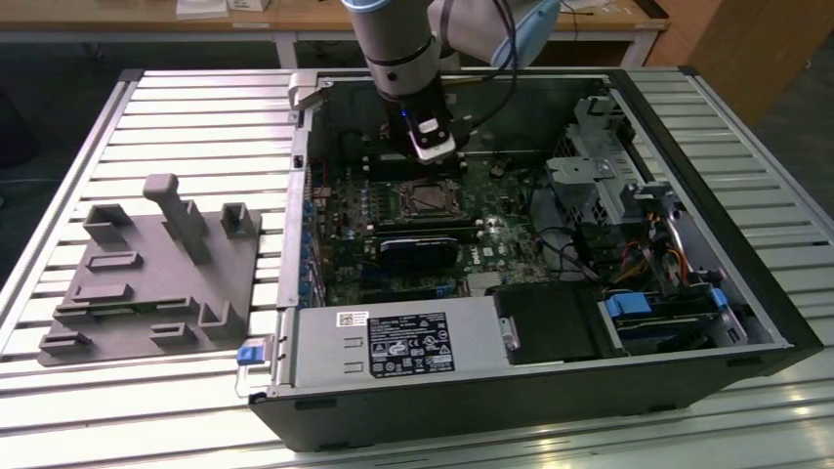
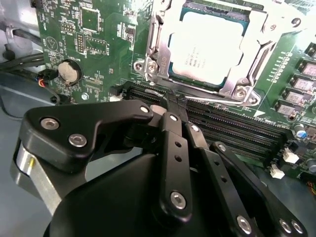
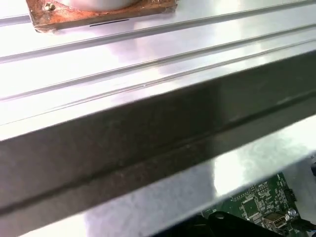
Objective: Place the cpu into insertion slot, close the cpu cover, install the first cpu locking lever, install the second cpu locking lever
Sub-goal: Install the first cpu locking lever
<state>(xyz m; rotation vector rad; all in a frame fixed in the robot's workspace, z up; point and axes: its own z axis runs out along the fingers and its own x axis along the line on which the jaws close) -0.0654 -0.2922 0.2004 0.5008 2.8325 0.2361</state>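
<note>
Tool (image 2: 172, 106) pressed together, tips just short of the cpu (image 2: 210, 42) beneath the closed cpu cover (image 2: 155, 44).

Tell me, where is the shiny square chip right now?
In the second wrist view the cpu sits on the green motherboard, framed by the cpu cover, beside the black memory slots.

Grey metal arm (image 1: 395, 39) with pale blue joint cap (image 1: 528, 24), black cable (image 1: 513, 39), white wrist block (image 1: 435, 147), black tool (image 2: 168, 111) of linked bars, silver screws (image 2: 178, 199), silver collar (image 2: 27, 158)
</note>
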